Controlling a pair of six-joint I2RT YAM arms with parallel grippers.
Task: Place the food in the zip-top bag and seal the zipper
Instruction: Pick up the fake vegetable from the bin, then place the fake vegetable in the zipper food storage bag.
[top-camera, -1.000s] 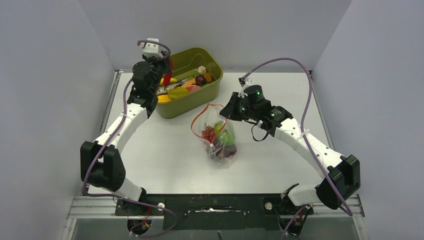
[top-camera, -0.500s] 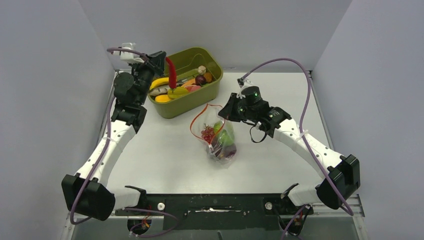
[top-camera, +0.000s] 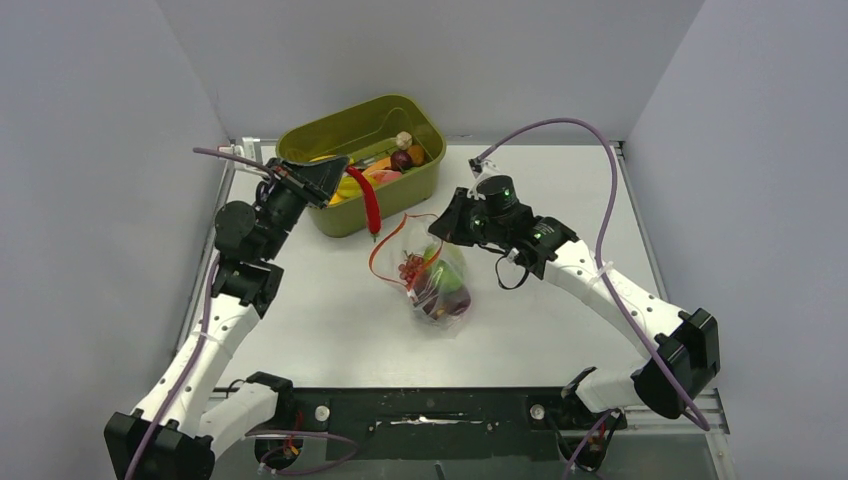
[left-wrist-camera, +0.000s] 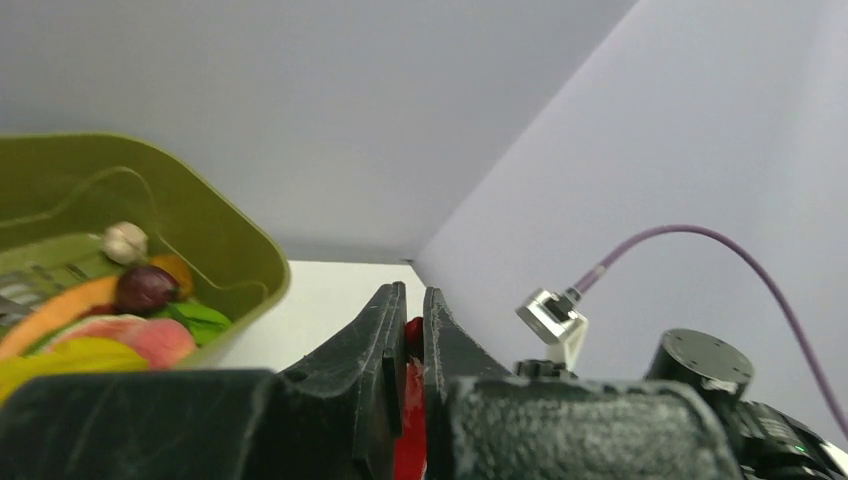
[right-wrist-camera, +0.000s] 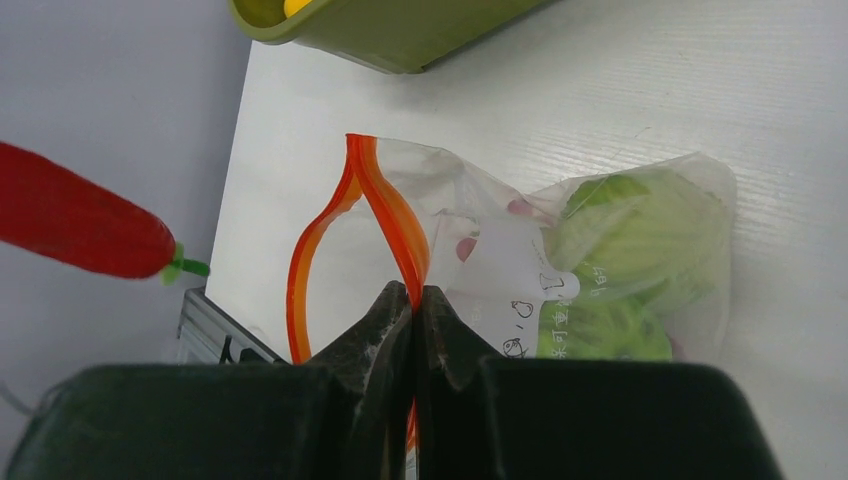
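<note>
My left gripper is shut on a red toy chili pepper and holds it in the air between the tub and the bag mouth, stem end down. In the left wrist view the pepper shows between the closed fingers. The clear zip-top bag lies mid-table with green, red and purple food inside. Its red-orange zipper gapes open in a loop. My right gripper is shut on the zipper rim and holds it up. In the right wrist view the gripper pinches the zipper; the pepper hovers at left.
The olive-green tub stands at the back centre with several toy foods, yellow, orange and purple among them. It also shows in the left wrist view and the right wrist view. Grey walls enclose the table on three sides.
My left arm lifted the red pepper out of the tub and swung it right and forward towards the bag mouth. My right gripper kept hold of the zipper rim, shifting slightly left.
</note>
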